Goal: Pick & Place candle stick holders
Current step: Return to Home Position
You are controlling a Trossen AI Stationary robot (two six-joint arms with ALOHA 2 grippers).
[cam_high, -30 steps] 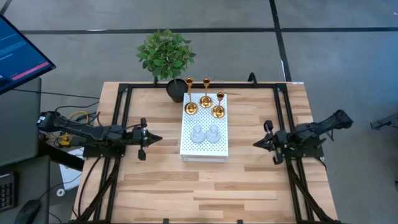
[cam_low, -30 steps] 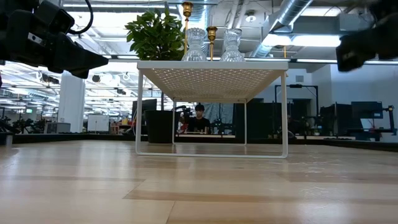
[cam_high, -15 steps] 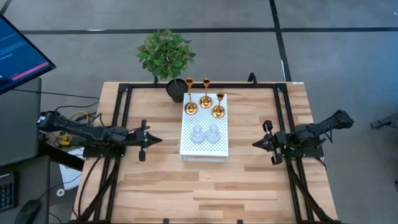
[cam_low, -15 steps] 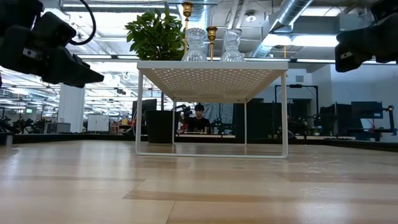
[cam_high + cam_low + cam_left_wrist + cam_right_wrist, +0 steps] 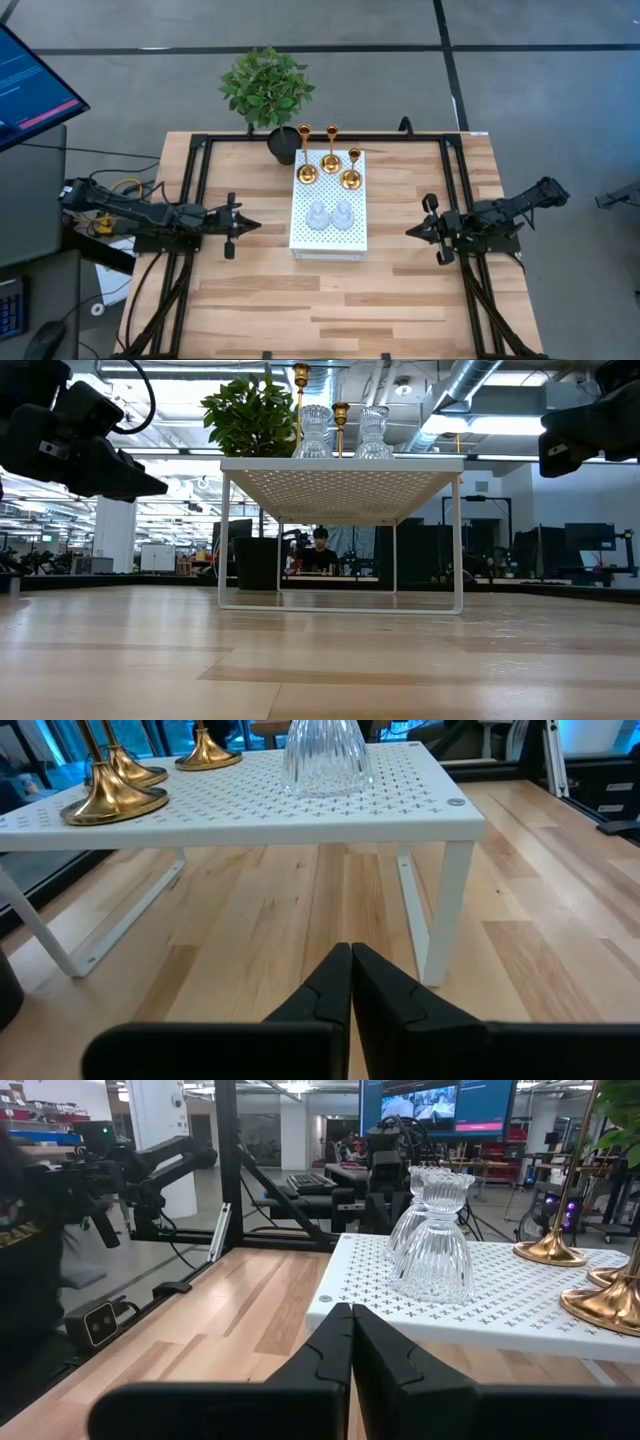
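The left gripper (image 5: 351, 952) sits at the bottom centre of the frame, its two dark fingers pressed together with nothing between them, above the wooden counter (image 5: 540, 970); across the upper part stands the white perforated shelf (image 5: 400, 800) on thin white legs; a clear glass candle holder (image 5: 322, 758) stands on it at the top centre; in the upper left are the gold candle holders (image 5: 110, 804), only round bases and lower stems showing.
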